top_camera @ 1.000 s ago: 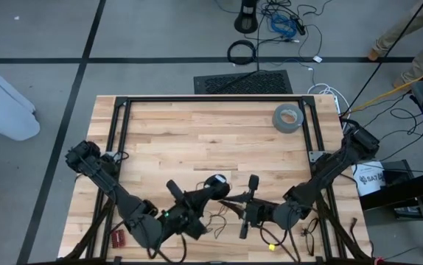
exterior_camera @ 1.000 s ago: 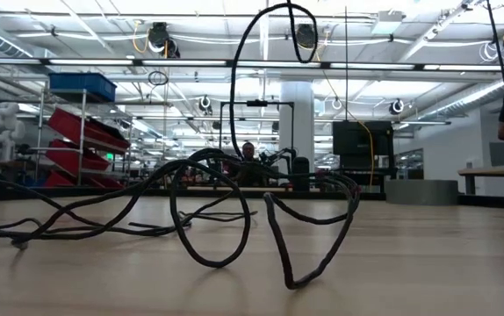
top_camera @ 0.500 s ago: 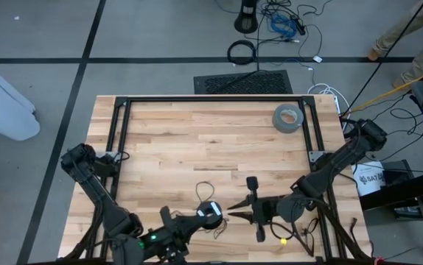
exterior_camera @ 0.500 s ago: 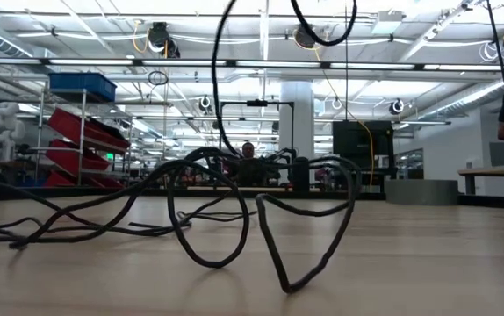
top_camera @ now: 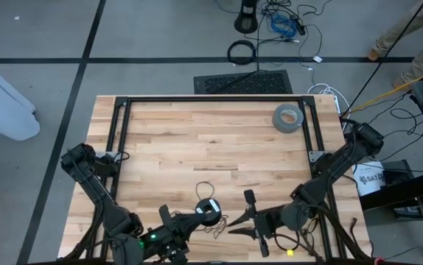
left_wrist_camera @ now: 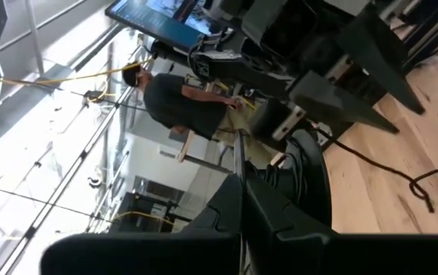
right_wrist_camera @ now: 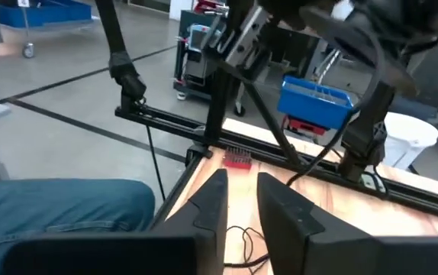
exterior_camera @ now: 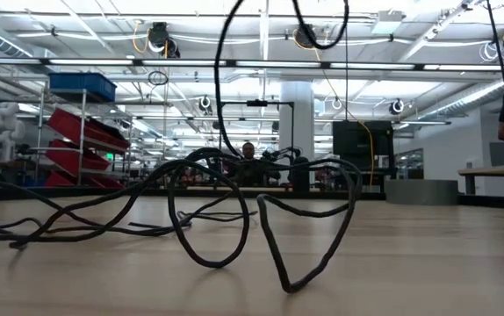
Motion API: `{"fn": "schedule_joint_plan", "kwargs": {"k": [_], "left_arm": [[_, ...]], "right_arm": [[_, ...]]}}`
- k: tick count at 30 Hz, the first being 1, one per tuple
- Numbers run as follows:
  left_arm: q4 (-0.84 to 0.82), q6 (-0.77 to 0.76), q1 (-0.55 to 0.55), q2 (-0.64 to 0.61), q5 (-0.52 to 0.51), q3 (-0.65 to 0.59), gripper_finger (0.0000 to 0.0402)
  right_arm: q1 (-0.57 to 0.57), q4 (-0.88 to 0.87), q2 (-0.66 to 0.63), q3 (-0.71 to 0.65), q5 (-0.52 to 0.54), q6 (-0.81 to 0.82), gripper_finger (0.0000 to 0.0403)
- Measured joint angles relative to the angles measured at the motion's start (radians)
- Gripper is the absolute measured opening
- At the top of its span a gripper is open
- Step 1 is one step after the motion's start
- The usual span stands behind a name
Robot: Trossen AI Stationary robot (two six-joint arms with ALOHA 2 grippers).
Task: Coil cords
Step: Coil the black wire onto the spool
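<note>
Lying loose near the table's front edge, the thin black cord (top_camera: 210,221) runs up to the left gripper (top_camera: 210,211), fingers together, apparently pinching a black spool, while the right gripper (top_camera: 254,218) beside stands slightly apart, holding nothing; wind slowly, toward the open wooden table (top_camera: 211,140) behind.

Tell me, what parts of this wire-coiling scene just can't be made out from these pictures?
- Whether the left gripper holds the cord: high view, too thin; left wrist view, its fingers fill the foreground.
- Cord's ends: low view, loops overlap, one strand leaves the top edge.
- Right gripper: right wrist view shows a gap between its fingers, nothing visible inside.
- Grey tape roll: only in the high and low views.
</note>
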Motion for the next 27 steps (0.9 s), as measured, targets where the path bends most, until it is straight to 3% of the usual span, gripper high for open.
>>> {"fn": "schedule_joint_plan", "kwargs": {"k": [11,27], "left_arm": [[-0.002,0.018,-0.003,0.0,0.005,0.0,0.0002],[0.0,0.022,-0.015,0.0,0.017,0.0,0.0002]], "right_arm": [[-0.046,0.031,0.009,0.0,0.009,0.013,0.0151],[-0.063,0.045,0.016,0.0,0.006,0.036,0.013]]}}
